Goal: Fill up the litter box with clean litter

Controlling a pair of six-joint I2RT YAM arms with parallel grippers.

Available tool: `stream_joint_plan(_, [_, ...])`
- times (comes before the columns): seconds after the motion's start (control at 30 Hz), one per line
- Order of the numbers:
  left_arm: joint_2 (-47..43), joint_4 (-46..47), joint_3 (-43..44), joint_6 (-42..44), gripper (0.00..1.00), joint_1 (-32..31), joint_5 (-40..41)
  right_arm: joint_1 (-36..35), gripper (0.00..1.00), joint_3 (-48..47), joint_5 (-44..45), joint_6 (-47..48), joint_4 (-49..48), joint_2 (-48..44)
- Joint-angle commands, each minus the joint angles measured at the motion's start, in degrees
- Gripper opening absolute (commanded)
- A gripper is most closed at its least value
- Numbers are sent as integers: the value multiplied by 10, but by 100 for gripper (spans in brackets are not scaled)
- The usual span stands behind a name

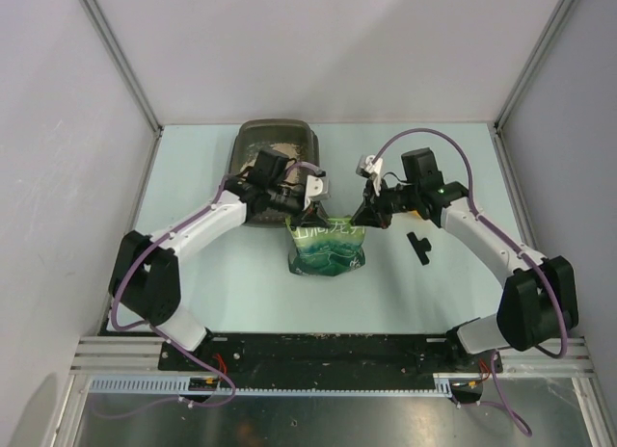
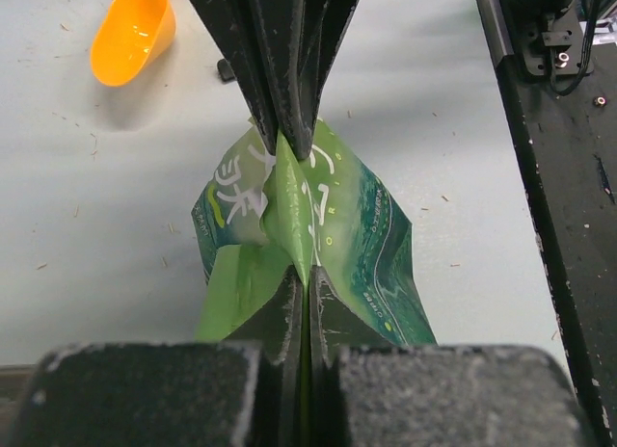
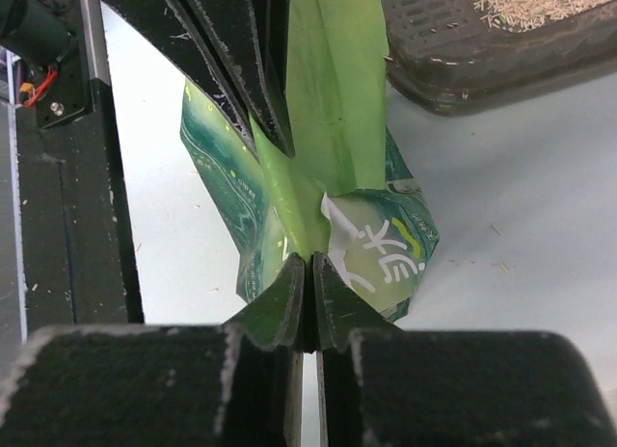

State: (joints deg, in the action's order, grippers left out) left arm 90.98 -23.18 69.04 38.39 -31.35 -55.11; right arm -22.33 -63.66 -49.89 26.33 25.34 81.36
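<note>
The litter box (image 1: 249, 139) is a dark tray at the back of the table, with a thin patch of pale clean litter (image 1: 281, 144) in it. In the right wrist view, the box's rim (image 3: 482, 66) and the litter (image 3: 525, 2) show at the top right. A green printed pouch (image 1: 328, 249) stands in front of the box. My left gripper (image 1: 310, 216) is shut on the pouch's top left edge. My right gripper (image 1: 364, 216) is shut on its top right edge. In the left wrist view the jaws (image 2: 307, 274) pinch the green film (image 2: 366, 235). The right jaws (image 3: 310, 264) pinch it likewise.
An orange scoop (image 2: 133, 42) lies on the table beyond the pouch, on the right arm's side. A small black piece (image 1: 418, 245) lies right of the pouch. Stray granules dot the tabletop. The black base rail (image 1: 328, 351) runs along the near edge.
</note>
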Motion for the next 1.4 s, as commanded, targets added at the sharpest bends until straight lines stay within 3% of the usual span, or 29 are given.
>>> stream_joint_plan(0.0, [1,6,18,-6,0,-11,-20,13,12,-28,-21,-30,-30,-1])
stream_joint_plan(0.1, [4,7,22,-9,0,-11,-22,-30,39,-30,15,38,-19,-16])
stream_joint_plan(0.2, [8,9,24,-10,0,-11,-19,-69,46,-29,52,82,-27,-14])
stream_joint_plan(0.37, [8,11,22,-21,0,-10,-17,-93,47,-29,75,101,-69,6])
stream_joint_plan(0.47, [8,17,22,-36,0,-6,-15,-91,39,-29,66,104,-73,16])
stream_joint_plan(0.5, [7,19,22,-42,0,-4,-15,-91,24,-29,64,108,-69,18])
stream_joint_plan(0.6, [10,24,25,-60,0,3,-18,-80,0,-29,50,115,-48,15])
stream_joint_plan(0.83, [16,36,25,-104,0,21,-28,-14,4,-29,48,156,40,-5])
stream_joint_plan(0.97, [10,43,15,-119,0,24,-27,15,20,-29,50,176,80,-15])
stream_joint_plan(1.03, [10,46,14,-122,0,26,-27,19,23,-29,51,180,93,-18])
stream_joint_plan(1.17, [11,49,12,-125,0,26,-31,20,0,-29,35,174,96,-16])
stream_joint_plan(1.27, [9,49,8,-126,0,26,-28,22,0,-29,26,159,90,-12])
stream_joint_plan(1.37, [-16,49,-15,-121,13,37,-18,31,0,-29,20,156,93,-18])
